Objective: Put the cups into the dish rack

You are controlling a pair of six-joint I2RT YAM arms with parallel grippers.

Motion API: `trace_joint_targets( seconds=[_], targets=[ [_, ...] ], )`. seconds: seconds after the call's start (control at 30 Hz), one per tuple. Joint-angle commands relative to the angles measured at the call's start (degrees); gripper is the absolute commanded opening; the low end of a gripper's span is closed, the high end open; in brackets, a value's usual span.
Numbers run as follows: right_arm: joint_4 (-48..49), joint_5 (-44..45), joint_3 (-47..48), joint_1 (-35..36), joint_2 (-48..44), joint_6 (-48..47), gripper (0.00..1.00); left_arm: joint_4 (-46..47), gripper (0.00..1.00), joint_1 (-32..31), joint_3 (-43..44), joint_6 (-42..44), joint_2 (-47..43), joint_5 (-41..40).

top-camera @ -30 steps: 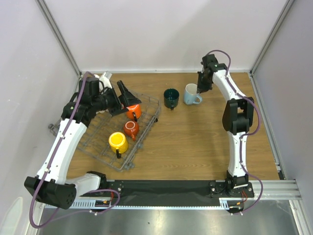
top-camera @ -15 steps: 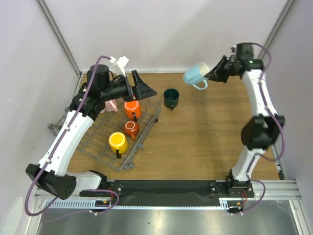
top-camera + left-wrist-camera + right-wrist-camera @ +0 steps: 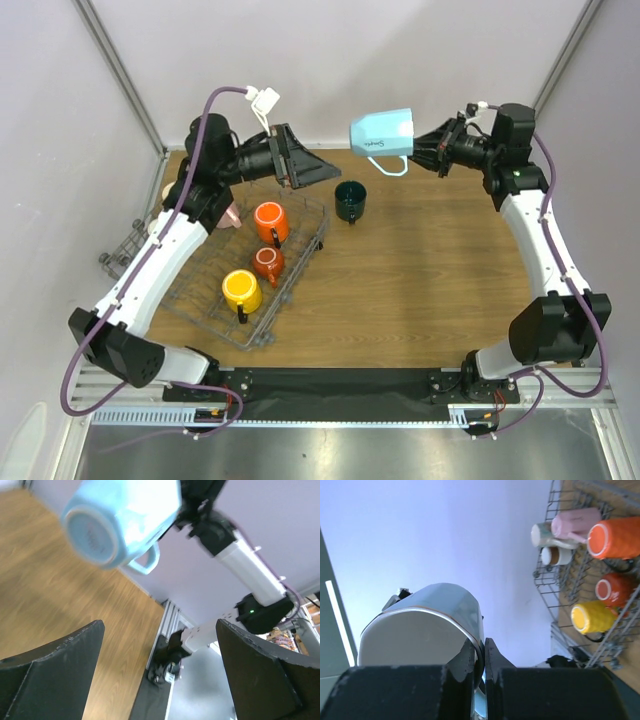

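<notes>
1. Light blue mug [image 3: 382,133] hangs in the air at 12 o'clock above the far edge of the table. It lies on its side, base to 9 o'clock, mouth to 3 o'clock, handle [image 3: 392,164] hanging at 6 o'clock.
2. It is glossy pale blue outside with small script on the side and white inside. The left wrist view shows a raised round rim on the base.
3. Right gripper [image 3: 418,150] is clamped on the mug's rim from 3 o'clock, one finger inside the mouth and one outside.
4. Left gripper [image 3: 310,170] sits at the mug's 8 o'clock, clear of it, fingers spread wide with nothing between them.
5. Dark green mug [image 3: 350,200] stands upright on the wooden table [image 3: 430,270] at 6 o'clock from the blue one, just beside the rack's far right corner.
6. Dish rack [image 3: 205,322], grey wire, sits at 9 o'clock on the table.
7. In the rack: tall orange mug [image 3: 270,222], smaller orange-red mug [image 3: 267,262] and yellow mug [image 3: 241,291].
8. Pink mug [image 3: 230,215] is at the rack's far end, partly hidden by the left arm.
</notes>
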Motion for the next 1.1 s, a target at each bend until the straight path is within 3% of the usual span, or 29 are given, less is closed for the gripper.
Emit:
trace_joint_targets(
  seconds=[0.0,0.13,0.4,0.7,1.07],
  targets=[
    [10.9,-5.4,1.5,2.2,-3.9,9.0,0.00,14.9,1.00,-0.9,-0.5,-3.4,-2.7,4.2],
    [11.9,-6.2,0.2,5.1,-4.9,10.4,0.00,17.3,1.00,-1.2,-2.5,-2.9,-3.7,3.7],
    [15.3,-7.9,0.0,6.6,-6.0,13.4,0.00,10.0,1.00,-1.4,0.7,2.6,-3.3,0.5],
    [18.1,-9.6,-0.9,8.4,-6.2,14.2,0.00,13.4,1.00,-1.6,4.3,-1.4,-0.4,1.7],
    [24.5,-7.2,-2.3,11.3,-4.3,18.3,0.00,12.2,1.00,-3.2,2.8,0.4,-1.5,0.9]
  ],
)
